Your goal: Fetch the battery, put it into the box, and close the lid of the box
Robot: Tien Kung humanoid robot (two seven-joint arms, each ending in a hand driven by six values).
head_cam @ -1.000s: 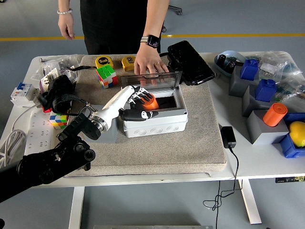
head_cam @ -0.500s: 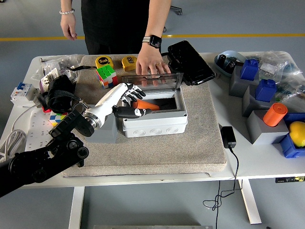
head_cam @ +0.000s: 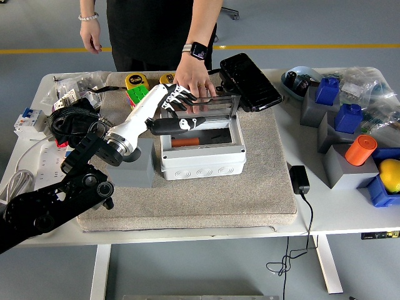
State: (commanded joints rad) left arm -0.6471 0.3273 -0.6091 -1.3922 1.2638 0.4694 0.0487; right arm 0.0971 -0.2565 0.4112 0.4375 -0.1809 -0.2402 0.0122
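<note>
Leftmost, well left of the box [head_cam: 201,155], a white breaker unit [head_cam: 25,120] and a coil of white cable [head_cam: 70,119] lie on the white table [head_cam: 340,209]; nearer the box but still on its left, the black left arm [head_cam: 53,199] rises from the lower left corner, its silver wrist just left of the box's near left corner; the left hand [head_cam: 176,111] hangs over the box's left rear part with fingers [head_cam: 177,98] spread loose toward the lid and the thumb lying across the opening, holding nothing; behind the box's left side, a yellow tape measure [head_cam: 135,80] and a colour cube [head_cam: 139,93] sit partly hidden by the wrist; the box itself, grey-white, stands on a tan mat [head_cam: 262,181] with its interior exposed; inside, along the left of the floor, lies the orange battery [head_cam: 185,142], flat on its side; at the box's rear edge the clear lid [head_cam: 215,109] stands raised, and a person's hand [head_cam: 195,80], a watch at the wrist, rests fingers-down on the lid's top edge; right of the lid, touching the mat's back corner, a black case [head_cam: 249,80]; right of the box, off the mat, a black power adapter [head_cam: 299,179] with trailing cord; well right of the box, grey stands carry blue blocks [head_cam: 347,117] and an orange cylinder [head_cam: 360,150]; farthest right, a yellow ball [head_cam: 390,174] in a blue holder; right arm unseen.
</note>
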